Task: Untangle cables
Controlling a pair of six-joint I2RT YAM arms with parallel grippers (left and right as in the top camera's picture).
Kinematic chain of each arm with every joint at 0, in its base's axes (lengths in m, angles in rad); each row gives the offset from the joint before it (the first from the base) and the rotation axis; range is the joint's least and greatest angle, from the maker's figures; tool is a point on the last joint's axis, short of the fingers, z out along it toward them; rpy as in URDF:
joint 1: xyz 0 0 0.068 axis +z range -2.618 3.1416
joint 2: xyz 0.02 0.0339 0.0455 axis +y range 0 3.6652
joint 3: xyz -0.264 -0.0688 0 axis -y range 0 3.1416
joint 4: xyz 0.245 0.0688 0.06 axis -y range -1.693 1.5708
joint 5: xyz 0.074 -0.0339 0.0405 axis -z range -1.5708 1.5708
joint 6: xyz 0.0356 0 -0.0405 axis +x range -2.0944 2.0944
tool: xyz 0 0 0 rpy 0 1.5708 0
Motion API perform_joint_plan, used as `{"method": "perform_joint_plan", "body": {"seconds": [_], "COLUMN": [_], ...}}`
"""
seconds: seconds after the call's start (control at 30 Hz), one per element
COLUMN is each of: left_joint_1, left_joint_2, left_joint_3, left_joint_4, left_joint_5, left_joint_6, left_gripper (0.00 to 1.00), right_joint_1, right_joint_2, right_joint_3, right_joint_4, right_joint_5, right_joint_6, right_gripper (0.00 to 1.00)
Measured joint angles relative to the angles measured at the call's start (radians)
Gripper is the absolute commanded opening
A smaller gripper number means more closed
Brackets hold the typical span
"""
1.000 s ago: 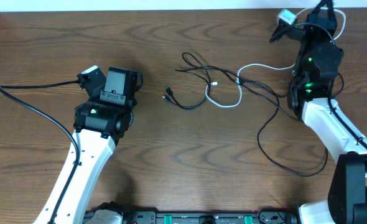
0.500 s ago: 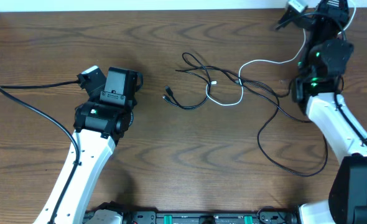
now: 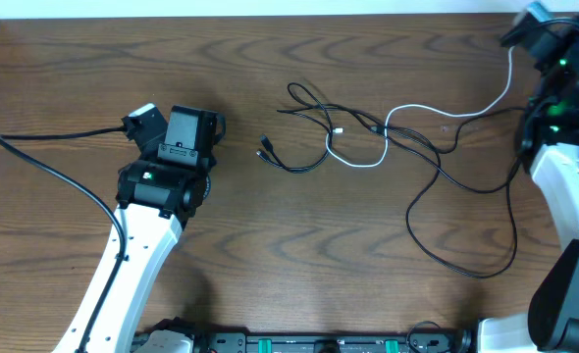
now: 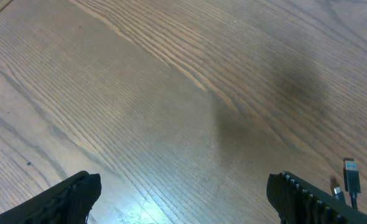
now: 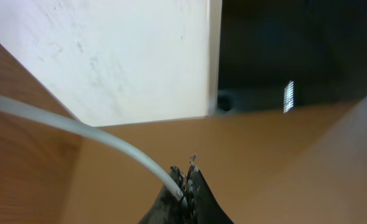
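Overhead: the right gripper (image 3: 517, 41) has swung from beside the tangle out to the far right back corner of the table (image 3: 270, 245), and it has drawn the white cable (image 3: 447, 110) with it. A second ago that cord sagged in a short arc near the arm. It now runs in a long line from the knot at mid-table to the gripper, while its small loop still lies among the black cables (image 3: 314, 108). The long black cable (image 3: 437, 176) has shifted slightly at its upper right but keeps its wide loop toward the front edge. Two plug ends (image 3: 264, 149) lie where they were. The left gripper (image 3: 193, 126) and its arm have not moved. The surface is dark brown wood grain, with a pale strip of wall (image 3: 221, 8) along the back.

Left wrist: the left gripper (image 4: 183, 208) has its fingers (image 4: 78, 194) spread wide above bare wood and holds nothing. The table (image 4: 171, 93) shows light grain with a soft shadow on it. Two small plug ends (image 4: 351, 177) lie at the lower right, just past the right finger.

Right wrist: the right gripper (image 5: 185, 186) has its tips pressed together, pinching the white cable (image 5: 78, 127), which leads off to the left. Behind it is the wooden table (image 5: 264, 155), a white panel (image 5: 109, 56), and dark room space to the right.
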Motion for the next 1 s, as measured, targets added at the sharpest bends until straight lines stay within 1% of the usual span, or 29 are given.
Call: {"method": "perform_joint_plan", "body": {"seconds": [0.13,0.2,0.4,0.57,0.63,0.77,0.87,1.0], "left_joint_1": [0.0,0.0,0.0,0.0,0.0,0.0,0.0,0.0], "left_joint_2": [0.0,0.0,0.0,0.0,0.0,0.0,0.0,0.0], "left_joint_3": [0.0,0.0,0.0,0.0,0.0,0.0,0.0,0.0], "left_joint_4": [0.0,0.0,0.0,0.0,0.0,0.0,0.0,0.007], "left_joint_5": [0.0,0.0,0.0,0.0,0.0,0.005,0.021,0.122], "left_joint_6": [0.0,0.0,0.0,0.0,0.0,0.0,0.0,0.0], "left_gripper": [0.91,0.91,0.91,0.9,0.9,0.91,0.91,0.91], "right_joint_1": [-0.038,-0.046,-0.035,-0.031,-0.031,-0.031,-0.031,-0.031], "right_joint_2": [0.0,0.0,0.0,0.0,0.0,0.0,0.0,0.0], "right_joint_3": [0.0,0.0,0.003,0.003,0.003,0.003,0.003,0.003], "right_joint_4": [-0.006,-0.014,-0.103,-0.182,-0.203,-0.235,-0.248,-0.257], "right_joint_5": [-0.017,-0.034,-0.116,-0.176,-0.189,-0.205,-0.209,-0.214], "right_joint_6": [0.181,0.248,0.438,0.684,0.756,0.832,0.859,0.883], "right_gripper": [0.01,0.01,0.01,0.01,0.01,0.01,0.01,0.01]}}
